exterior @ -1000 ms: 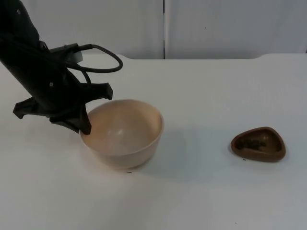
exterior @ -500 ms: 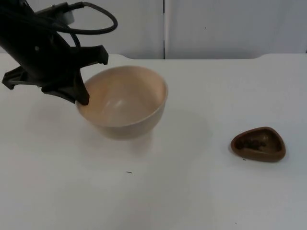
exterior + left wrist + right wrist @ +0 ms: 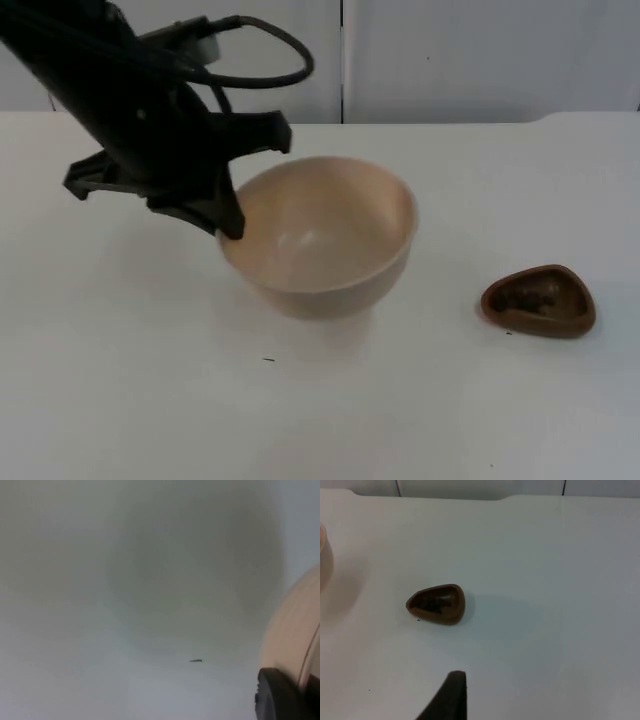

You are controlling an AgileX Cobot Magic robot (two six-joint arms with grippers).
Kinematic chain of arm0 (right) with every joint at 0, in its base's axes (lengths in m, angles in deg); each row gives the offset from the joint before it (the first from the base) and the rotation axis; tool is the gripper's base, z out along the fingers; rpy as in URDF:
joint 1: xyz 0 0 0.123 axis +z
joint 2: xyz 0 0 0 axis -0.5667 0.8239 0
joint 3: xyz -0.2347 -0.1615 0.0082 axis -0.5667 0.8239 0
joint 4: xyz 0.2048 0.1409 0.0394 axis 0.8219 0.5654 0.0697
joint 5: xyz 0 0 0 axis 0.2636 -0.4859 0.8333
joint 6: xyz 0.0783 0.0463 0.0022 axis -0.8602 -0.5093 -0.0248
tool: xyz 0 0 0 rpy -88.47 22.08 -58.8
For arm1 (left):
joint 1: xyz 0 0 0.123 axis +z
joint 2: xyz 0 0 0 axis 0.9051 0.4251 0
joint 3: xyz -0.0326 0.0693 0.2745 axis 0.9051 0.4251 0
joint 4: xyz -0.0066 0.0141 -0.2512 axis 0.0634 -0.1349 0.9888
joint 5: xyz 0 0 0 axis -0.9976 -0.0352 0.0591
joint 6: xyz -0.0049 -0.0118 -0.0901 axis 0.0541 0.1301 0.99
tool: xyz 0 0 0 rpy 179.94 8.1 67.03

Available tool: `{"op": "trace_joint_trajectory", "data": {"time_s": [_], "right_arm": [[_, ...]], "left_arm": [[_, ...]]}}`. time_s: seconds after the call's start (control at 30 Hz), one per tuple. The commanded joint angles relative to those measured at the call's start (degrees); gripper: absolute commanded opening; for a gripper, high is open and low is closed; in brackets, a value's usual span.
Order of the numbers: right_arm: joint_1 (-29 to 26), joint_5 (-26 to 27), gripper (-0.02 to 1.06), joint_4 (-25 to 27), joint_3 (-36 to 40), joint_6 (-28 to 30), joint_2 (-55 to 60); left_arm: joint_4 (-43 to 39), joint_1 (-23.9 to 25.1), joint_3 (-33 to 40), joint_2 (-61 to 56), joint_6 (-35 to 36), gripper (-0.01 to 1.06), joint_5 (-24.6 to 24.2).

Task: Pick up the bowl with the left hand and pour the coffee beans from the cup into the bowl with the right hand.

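One gripper, the left gripper (image 3: 228, 222), clamps the bowl (image 3: 320, 240) rim, apparently lifted; open table (image 3: 420, 420) separates it from the cup (image 3: 539, 301).

Open table around cup (image 3: 539, 301) — lifted bowl (image 3: 320, 235) well apart.

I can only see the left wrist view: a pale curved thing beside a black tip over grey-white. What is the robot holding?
Observer: The left gripper has its fingers on the rim of a tan bowl, held above the white table.
Operator: Is there anything in it?
Observer: No, the inside looks bare in the top view.
Operator: Where are the coffee beans?
Observer: In a small brown cup standing on the table, apart from the bowl, toward the right arm's side.
Operator: Has the other arm got it?
Observer: No, the right gripper is short of it.
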Motion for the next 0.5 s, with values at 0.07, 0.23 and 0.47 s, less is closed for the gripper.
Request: {"op": "trace_joint_trajectory", "data": {"time_s": [0.07,0.23,0.47], "right_arm": [[-0.5,0.4,1.05,-0.3,0.1,0.0,-0.2],[-0.5,0.4,1.05,-0.3,0.1,0.0,-0.2],[-0.5,0.4,1.05,-0.3,0.1,0.0,-0.2]], "left_arm": [[-4.7,-4.2,-0.3,-0.4,4.9,0.0,0.1],[-5.3,-6.7,-0.3,-0.4,5.6,0.0,0.4],[-4.8,-6.8,-0.3,-0.4,5.6,0.0,-0.6]]}}
